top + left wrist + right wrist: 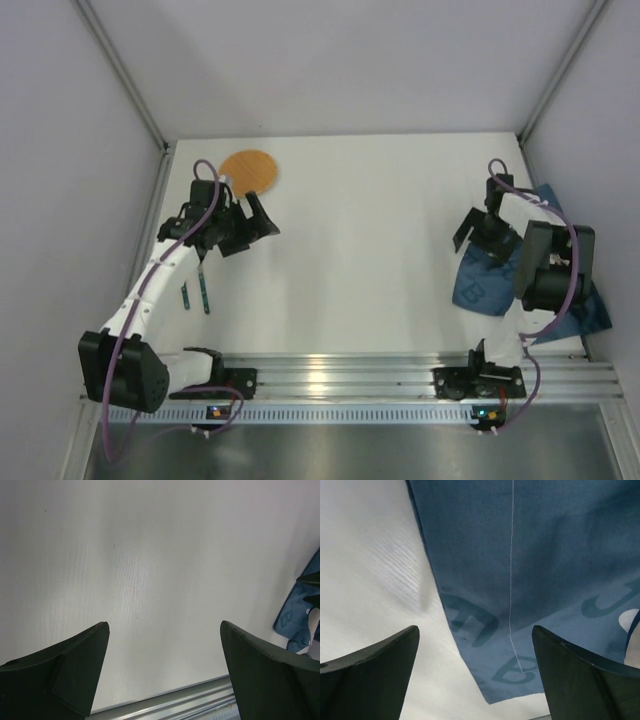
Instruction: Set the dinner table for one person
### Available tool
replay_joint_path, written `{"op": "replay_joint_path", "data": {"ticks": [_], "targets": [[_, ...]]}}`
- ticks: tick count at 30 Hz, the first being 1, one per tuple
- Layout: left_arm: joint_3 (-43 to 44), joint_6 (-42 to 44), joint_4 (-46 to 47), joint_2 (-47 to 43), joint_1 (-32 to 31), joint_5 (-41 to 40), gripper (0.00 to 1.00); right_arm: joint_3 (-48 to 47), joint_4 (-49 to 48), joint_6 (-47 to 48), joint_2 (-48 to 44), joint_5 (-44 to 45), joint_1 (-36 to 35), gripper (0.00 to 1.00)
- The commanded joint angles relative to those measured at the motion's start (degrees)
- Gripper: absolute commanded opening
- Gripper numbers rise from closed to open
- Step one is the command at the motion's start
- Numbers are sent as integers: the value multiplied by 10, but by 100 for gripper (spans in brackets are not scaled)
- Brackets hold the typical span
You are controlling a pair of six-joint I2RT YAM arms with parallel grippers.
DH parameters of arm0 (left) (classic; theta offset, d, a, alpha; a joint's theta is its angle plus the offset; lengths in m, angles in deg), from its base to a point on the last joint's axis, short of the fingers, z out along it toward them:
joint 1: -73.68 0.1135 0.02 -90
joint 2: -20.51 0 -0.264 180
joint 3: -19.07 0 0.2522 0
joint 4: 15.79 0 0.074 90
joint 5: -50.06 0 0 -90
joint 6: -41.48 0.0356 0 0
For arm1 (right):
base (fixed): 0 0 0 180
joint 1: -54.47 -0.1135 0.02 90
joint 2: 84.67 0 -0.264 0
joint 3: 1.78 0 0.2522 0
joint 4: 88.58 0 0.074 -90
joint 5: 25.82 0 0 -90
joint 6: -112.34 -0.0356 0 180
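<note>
The right end effector [475, 628] hangs with its fingers spread wide and nothing between them, over a corner of the blue printed placemat [545, 555]. Beside that corner shows the bare white table [365, 555]. The cloth lies rumpled on it rather than flat, far out toward that arm's side wall.

The left end effector [164, 623] is also spread wide and holds nothing, with only table beneath it. Just beyond it sits a round brown plate [248, 172]. Back toward that arm's base lie two thin dark utensils [203, 285].

A pinch this close to the corner could catch only one layer, so the placemat might drag bunched up or slip free. Fingers driven too low would scrape the table. In the top view the right arm stands over part of the cloth, which could snag on a pull. The plate, the only dish in view, carries nothing.
</note>
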Motion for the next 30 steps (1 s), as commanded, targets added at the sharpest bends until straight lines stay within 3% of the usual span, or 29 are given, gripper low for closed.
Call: {"op": "replay_joint_path", "data": {"ticks": [1,4,6,7,10,13,16,20,23,28,30], "targets": [[-28,6,-22,-44,-5,-15,98,16,-30,9,26,-4,4,92],[-29,10,-42,-52,-5,-24,97,35,-47,9,48,0,3,75],[-24,12,-62,-55,-5,-29,96,50,-59,10,59,3,2,49],[-23,12,-66,-60,-5,-35,95,54,-62,12,60,3,1,28],[-24,8,-77,-71,-5,-49,94,67,-69,13,60,-4,-16,0],[-29,3,-78,-80,-5,-45,94,67,-67,3,45,-28,-64,0],[-29,-2,-77,-90,-6,-54,94,41,-46,-25,25,-45,-167,0],[-19,-6,-77,-97,-6,-64,94,-32,-26,-99,-10,-146,-317,0],[-13,-8,-76,-96,-6,-65,94,-96,-57,-164,-13,-204,-383,0],[-11,-14,-71,-93,-7,-60,94,-195,-174,-260,45,-287,-409,1],[-9,-13,-71,-92,-7,-59,94,-231,-195,-285,101,-307,-409,10]]}}
